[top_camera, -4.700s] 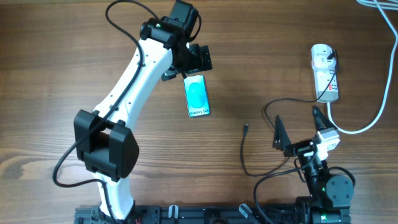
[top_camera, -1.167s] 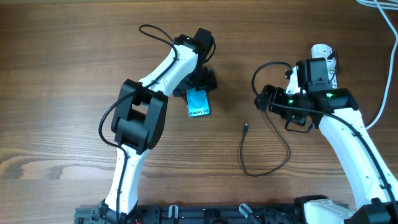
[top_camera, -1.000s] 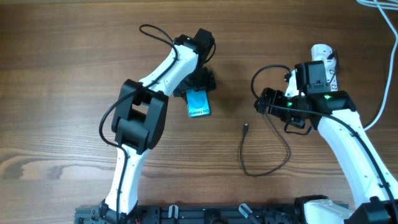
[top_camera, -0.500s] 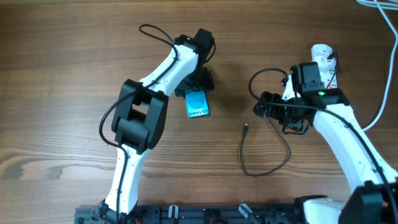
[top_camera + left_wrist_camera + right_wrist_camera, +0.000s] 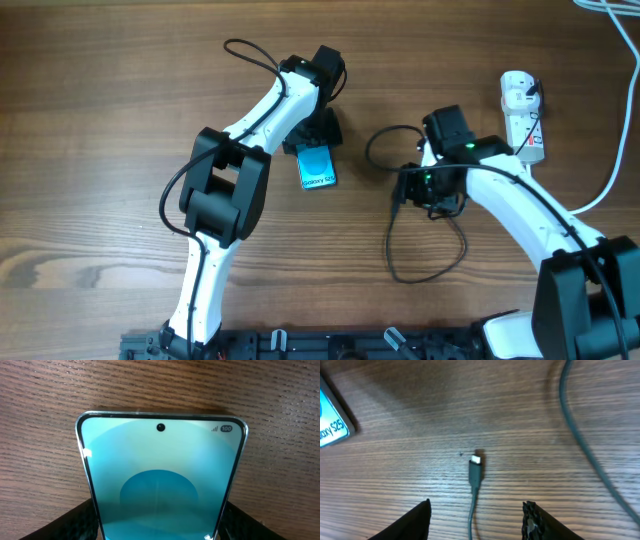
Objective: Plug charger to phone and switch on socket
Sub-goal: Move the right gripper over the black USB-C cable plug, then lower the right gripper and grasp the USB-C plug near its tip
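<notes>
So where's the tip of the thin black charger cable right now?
In the right wrist view the black connector tip lies on the wooden table, centred just ahead of the open right tool, with the cyan-screened phone at upper left.

Overhead: phone (image 5: 317, 168) 12 o'clock end hidden under left gripper (image 5: 321, 130); charger (image 5: 475, 474) runs off right wrist view at 6 o'clock.

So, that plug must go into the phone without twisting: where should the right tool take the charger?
Grip the charger's black connector just behind the silver tip, not the limp cable. It lies flat on the table, tip pointing away from the right tool, whose open fingers straddle it: descend from above, closing across its sides.
</notes>
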